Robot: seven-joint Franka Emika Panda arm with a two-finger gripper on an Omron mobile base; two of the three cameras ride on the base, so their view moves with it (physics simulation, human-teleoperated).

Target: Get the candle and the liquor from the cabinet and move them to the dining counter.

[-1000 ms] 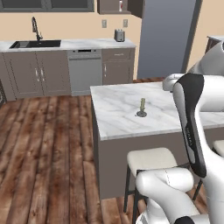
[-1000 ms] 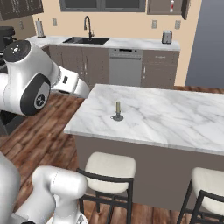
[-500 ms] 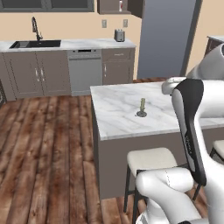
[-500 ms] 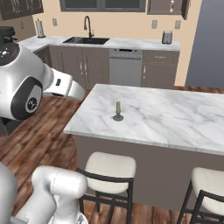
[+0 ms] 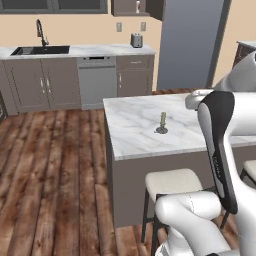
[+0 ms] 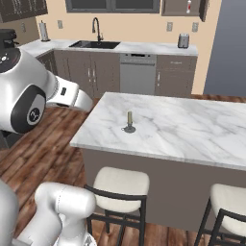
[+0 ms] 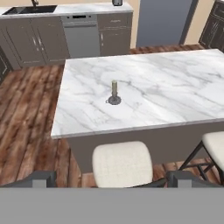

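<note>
The candle [image 5: 162, 122] [image 6: 129, 123] [image 7: 114, 92], a pale stick in a dark dish holder, stands upright on the dining counter [image 5: 135, 137] [image 6: 192, 129] [image 7: 166, 96], near its left half. The liquor [image 5: 138, 6] [image 6: 189, 6], a white bottle with a red cap, sits inside the open dark brown cabinet [image 5: 125, 7] [image 6: 174, 7] high on the far wall. My gripper [image 7: 112, 181] is open and empty. It hangs back from the counter's near edge, above a stool, and looks down at the candle.
Cushioned stools [image 5: 172, 182] [image 6: 120, 182] [image 7: 122, 164] line the island's near side, with another [image 6: 228, 197] further right. Against the far wall runs a counter with a sink [image 5: 40, 50] and a toaster [image 5: 136, 40] [image 6: 183, 40]. A tall grey fridge [image 5: 190, 40] stands beside it. Wood floor lies open to the island's left.
My arm has swung slightly, its elbow shifting in both base views. The candle and bottle have stayed put. The gripper stays open.
</note>
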